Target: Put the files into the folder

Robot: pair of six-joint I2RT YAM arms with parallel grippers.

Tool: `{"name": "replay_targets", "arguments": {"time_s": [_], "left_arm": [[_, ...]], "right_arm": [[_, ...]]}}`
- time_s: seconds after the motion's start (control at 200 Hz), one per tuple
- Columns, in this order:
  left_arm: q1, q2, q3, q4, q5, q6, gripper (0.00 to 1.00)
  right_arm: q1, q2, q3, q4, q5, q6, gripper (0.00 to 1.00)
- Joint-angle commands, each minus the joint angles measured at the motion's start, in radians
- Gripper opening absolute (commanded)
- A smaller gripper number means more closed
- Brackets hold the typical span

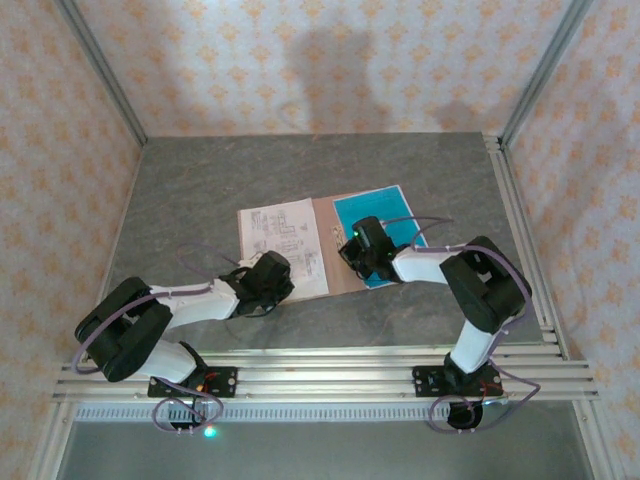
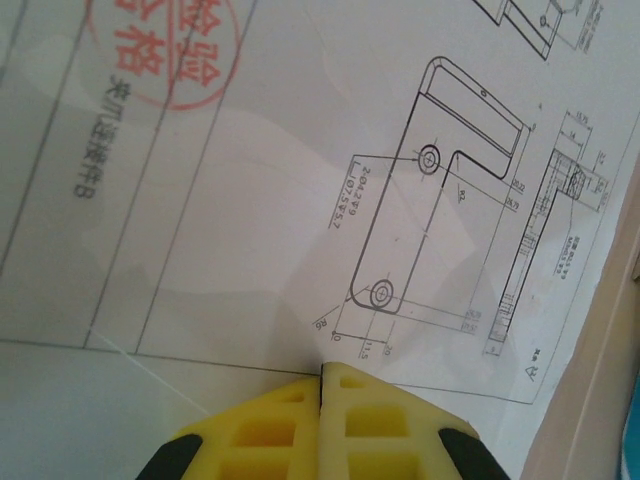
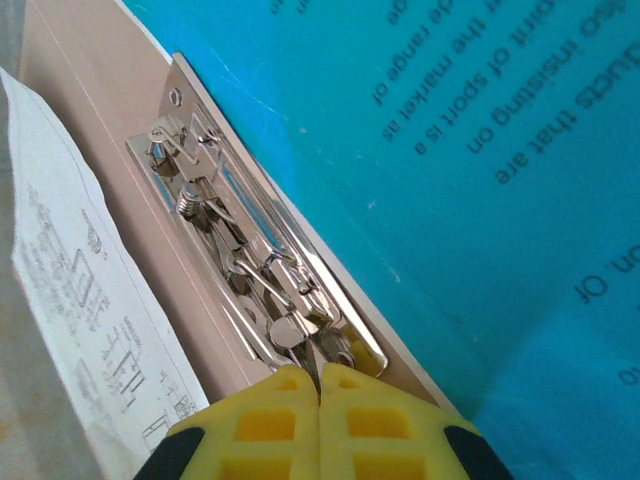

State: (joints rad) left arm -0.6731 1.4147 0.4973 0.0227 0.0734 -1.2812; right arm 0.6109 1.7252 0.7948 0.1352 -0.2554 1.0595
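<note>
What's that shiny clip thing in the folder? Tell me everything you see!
The clip is shiny silver metal: a long flat plate with a small hole at its far corner, a coiled spring, and bent wire levers. It lies flat on the pinkish folder, running along the edge of the teal sheet. The right gripper, shut, sits at its near end; whether it touches is unclear.

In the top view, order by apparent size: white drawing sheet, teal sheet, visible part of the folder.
1. white drawing sheet and teal sheet: alike; the right arm hides some teal.
2. folder, visible strip: smallest.
</note>
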Motion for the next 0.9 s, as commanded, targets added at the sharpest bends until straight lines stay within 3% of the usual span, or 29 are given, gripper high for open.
{"name": "replay_targets", "arguments": {"time_s": [0.0,0.235,0.45,0.636,0.731,0.891], "left_arm": [[0.027,0.013,-0.078,-0.174,-0.048,-0.027,0.0],[0.034,0.03,-0.083,-0.152,-0.028,-0.02,0.0],[0.034,0.061,-0.044,-0.158,-0.018,0.004,0.0],[0.035,0.053,-0.015,-0.19,-0.026,0.035,0.0],[0.035,0.048,-0.002,-0.211,-0.033,0.049,0.0],[0.037,0.045,0.004,-0.219,-0.038,0.059,0.0]], "right_arm": [[-0.03,0.023,-0.008,-0.338,0.201,-0.059,0.0],[-0.039,0.034,-0.008,-0.195,0.089,-0.057,0.0],[-0.034,-0.01,0.093,-0.162,-0.013,0.001,0.0],[-0.034,-0.072,0.112,-0.07,-0.086,0.12,0.62],[-0.034,-0.114,0.094,-0.093,-0.078,0.162,0.7],[-0.029,-0.117,0.03,-0.024,-0.083,0.254,0.71]]}}
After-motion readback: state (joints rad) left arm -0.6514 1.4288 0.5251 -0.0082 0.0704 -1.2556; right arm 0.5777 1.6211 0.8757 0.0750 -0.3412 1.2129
